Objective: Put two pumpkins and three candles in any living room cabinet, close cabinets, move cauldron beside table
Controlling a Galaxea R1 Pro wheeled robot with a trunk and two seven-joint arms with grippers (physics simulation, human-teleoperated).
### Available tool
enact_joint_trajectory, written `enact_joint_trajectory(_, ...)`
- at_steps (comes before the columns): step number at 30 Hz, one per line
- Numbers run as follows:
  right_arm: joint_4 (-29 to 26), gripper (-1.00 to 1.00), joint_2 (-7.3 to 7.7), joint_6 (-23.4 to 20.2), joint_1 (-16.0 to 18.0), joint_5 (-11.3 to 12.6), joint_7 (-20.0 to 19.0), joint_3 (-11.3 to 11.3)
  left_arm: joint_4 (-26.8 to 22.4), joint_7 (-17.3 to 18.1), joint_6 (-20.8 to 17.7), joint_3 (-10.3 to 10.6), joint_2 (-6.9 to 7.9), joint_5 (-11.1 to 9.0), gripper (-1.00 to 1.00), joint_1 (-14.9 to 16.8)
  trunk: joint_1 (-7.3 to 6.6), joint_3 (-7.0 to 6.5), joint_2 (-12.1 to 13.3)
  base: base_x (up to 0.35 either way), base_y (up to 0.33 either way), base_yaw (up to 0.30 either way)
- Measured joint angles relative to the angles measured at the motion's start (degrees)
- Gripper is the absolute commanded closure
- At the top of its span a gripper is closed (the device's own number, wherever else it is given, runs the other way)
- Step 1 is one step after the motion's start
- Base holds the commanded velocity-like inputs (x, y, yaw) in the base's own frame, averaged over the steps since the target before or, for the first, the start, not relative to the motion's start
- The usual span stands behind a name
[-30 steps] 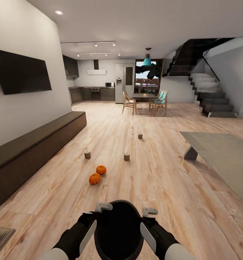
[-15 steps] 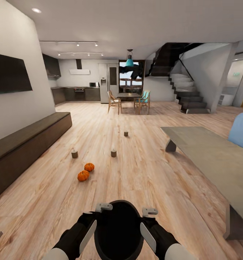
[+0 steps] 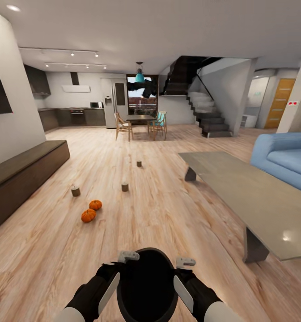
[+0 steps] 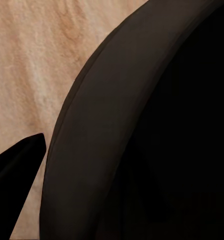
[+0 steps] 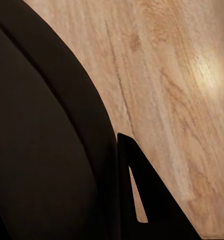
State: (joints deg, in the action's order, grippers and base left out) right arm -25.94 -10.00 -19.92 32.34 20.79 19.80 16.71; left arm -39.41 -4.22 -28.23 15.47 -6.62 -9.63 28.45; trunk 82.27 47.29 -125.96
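Both grippers flank cauldron (image 3: 146,286), open floor (image 3: 168,214) ahead

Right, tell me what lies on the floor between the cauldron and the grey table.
Nothing: in the head view, only bare wood floor runs from the cauldron held between both hands to the grey table.

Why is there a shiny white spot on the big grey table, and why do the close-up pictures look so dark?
Head view: a ceiling light glares off the table. Left wrist view: the black cauldron sits so close it blocks most light. Right wrist view: a soft bright patch glows on the wooden floor.
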Motion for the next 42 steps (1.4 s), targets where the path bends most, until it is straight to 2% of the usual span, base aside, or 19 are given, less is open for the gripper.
enact_joint_trajectory(22,0.0,1.00,0.00,0.0,0.0,0.0,0.0,0.0,0.0,0.0,0.0,0.0,0.00,0.0,1.00,0.0,-0.01,0.00,0.0,-0.239,-0.176,-0.258)
enact_joint_trajectory(29,0.0,1.00,0.00,0.0,0.0,0.0,0.0,0.0,0.0,0.0,0.0,0.0,0.01,0.0,1.00,0.0,-0.02,0.00,0.0,-0.122,-0.243,-0.251)
enact_joint_trajectory(42,0.0,1.00,0.00,0.0,0.0,0.0,0.0,0.1,0.0,0.1,0.0,0.0,0.02,0.1,1.00,0.0,-0.03,0.00,0.0,0.006,-0.275,-0.035)
